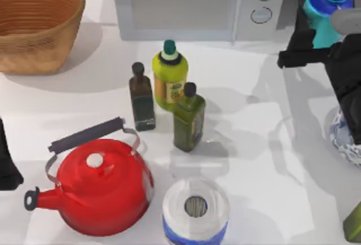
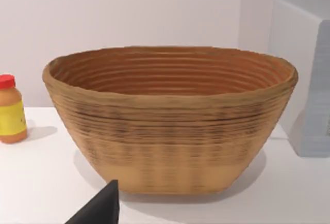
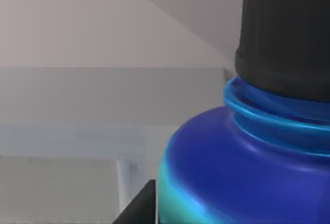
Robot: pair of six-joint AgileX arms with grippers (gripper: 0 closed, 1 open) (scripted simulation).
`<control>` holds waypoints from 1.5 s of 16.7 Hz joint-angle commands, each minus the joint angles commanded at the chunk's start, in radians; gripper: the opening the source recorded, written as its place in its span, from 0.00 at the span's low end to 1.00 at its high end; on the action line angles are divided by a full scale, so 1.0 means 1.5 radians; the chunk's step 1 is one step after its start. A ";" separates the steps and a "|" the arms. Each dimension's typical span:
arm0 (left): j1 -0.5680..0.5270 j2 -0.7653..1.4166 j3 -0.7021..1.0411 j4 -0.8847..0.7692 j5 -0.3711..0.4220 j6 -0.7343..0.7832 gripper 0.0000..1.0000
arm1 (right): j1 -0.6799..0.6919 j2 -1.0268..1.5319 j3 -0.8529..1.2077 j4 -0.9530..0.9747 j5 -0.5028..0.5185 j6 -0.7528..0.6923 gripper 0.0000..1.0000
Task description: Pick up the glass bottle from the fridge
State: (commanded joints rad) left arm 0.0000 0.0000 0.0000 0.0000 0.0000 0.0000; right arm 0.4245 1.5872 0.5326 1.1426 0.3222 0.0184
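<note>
Three bottles (image 1: 169, 95) mid-table (image 1: 265, 143), white wall (image 2: 129, 12) behind basket (image 2: 170, 121).

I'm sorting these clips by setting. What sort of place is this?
Probably a kitchen counter, in a rendered simulation: a microwave stands at the back, a red kettle near the front, and oil-type bottles in the middle, with a woven basket beside them.

Glossy glass bottle (image 3: 216, 172), matt black cap; woven basket (image 2: 170, 126)

White table (image 1: 265, 160), plain pale wall (image 2: 129, 12)
</note>
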 joint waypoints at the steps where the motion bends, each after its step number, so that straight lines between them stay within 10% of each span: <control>1: 0.000 0.000 0.000 0.000 0.000 0.000 1.00 | 0.010 0.061 0.018 0.034 0.018 0.000 0.00; 9: 0.000 0.000 0.000 0.000 0.000 0.000 1.00 | 0.024 0.298 0.081 0.166 0.109 -0.008 0.00; 25: 0.000 0.000 0.000 0.000 0.000 0.000 1.00 | -0.006 0.418 0.177 0.142 0.067 -0.009 0.00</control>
State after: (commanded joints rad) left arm 0.0000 0.0000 0.0000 0.0000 0.0000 0.0000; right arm 0.4151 2.2136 0.7974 1.3561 0.4221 0.0056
